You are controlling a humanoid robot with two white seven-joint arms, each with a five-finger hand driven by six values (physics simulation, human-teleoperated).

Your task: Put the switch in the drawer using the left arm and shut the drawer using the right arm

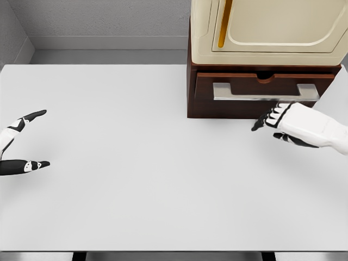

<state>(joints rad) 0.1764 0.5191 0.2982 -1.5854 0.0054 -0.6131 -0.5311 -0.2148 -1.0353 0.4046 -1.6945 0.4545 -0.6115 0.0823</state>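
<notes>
Drawer (pixel 265 87) of dark wood sits nearly shut under the cream appliance (pixel 266 27), its metal handle (pixel 265 91) facing me; I see no switch on the table (pixel 136 179), so I judge it is inside already or hidden; my right hand (pixel 288 124), fingers loosely curled and holding nothing, hovers just below the handle; my left hand (pixel 19 144) lies open and empty at the left edge; the front looks stiff and heavy-sliding, best pushed flat beside the handle.
</notes>
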